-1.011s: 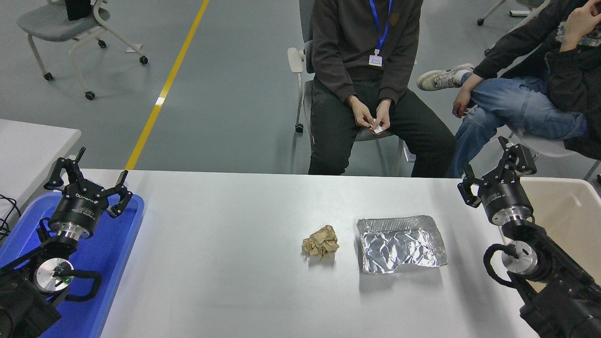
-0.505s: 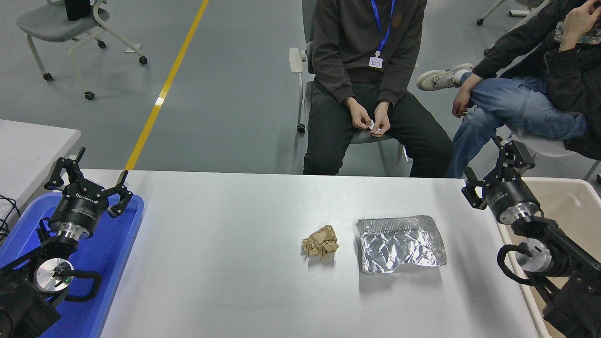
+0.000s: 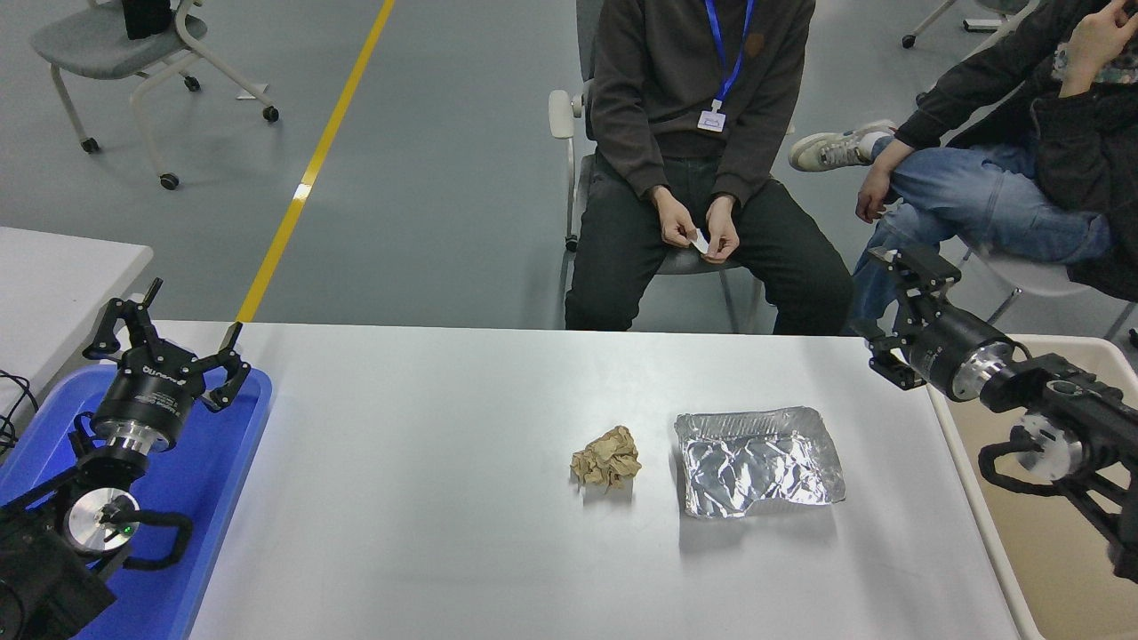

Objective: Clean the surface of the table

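Clearly the table surface (image 3: 427, 498) spreads wide below both spread-fingered, empty grippers, left gripper (image 3: 167, 342) parked, right gripper (image 3: 898, 311) aloft; its light crumpled paper ball (image 3: 606, 458) and flimsy foil tray (image 3: 757, 460) probably suit gentle pinches at paper folds and tray rim.

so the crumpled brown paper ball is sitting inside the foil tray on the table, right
Not quite. The head view shows the crumpled brown paper ball lying on the table itself, to the left of the foil tray and apart from it, not inside it.
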{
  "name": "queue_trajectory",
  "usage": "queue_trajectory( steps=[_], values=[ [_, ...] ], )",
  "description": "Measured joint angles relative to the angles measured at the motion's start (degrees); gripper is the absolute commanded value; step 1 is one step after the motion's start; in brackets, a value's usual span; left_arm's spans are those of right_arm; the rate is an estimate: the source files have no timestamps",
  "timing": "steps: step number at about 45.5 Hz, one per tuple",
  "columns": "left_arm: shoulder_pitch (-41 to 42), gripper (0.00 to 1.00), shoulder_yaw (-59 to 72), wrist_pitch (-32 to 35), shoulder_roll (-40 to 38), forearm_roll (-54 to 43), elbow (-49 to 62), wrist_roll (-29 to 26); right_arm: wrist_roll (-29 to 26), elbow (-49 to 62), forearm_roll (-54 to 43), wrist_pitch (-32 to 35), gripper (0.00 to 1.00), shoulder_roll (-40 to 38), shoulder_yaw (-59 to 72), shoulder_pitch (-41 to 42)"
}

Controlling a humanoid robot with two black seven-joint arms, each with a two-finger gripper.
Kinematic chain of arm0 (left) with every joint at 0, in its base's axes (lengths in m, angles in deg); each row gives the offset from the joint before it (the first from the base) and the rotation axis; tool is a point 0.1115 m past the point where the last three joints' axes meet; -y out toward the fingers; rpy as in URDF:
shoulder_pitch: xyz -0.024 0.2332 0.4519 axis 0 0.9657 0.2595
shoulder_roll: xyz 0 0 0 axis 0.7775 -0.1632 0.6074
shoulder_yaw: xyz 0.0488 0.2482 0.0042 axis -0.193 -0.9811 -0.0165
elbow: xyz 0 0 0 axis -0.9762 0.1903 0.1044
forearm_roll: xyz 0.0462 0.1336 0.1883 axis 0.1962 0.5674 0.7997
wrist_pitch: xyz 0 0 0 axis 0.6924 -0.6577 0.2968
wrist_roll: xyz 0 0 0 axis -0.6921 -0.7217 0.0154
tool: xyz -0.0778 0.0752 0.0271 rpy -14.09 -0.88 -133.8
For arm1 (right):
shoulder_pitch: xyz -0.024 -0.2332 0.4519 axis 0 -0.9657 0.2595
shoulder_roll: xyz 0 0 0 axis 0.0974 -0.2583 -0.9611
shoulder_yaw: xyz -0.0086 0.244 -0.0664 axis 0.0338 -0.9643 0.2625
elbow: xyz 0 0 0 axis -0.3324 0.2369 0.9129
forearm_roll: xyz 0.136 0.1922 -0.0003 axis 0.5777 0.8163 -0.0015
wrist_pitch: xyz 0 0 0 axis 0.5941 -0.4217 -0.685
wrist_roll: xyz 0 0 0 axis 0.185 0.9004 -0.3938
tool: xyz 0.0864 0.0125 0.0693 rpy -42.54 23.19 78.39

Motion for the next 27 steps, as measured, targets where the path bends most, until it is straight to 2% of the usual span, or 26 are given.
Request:
queue_trajectory(
  steps=[8, 14, 27],
  values=[
    [0.0, 1.0, 0.0, 0.0, 0.0, 0.0, 0.0, 0.0, -1.37, -3.94, -3.02, 0.96, 1.0, -3.67, 5.41, 4.23],
    [0.0, 1.0, 0.0, 0.0, 0.0, -0.02, 0.0, -0.01, -3.35, -8.14, -10.18, 0.34, 1.0, -6.91, 7.22, 6.43],
    [-0.01, 1.0, 0.0, 0.0, 0.0, -0.02, 0.0, -0.02, -5.5, -15.28, -17.33, -0.22, 1.0, -9.67, 9.58, 8.06]
  ],
)
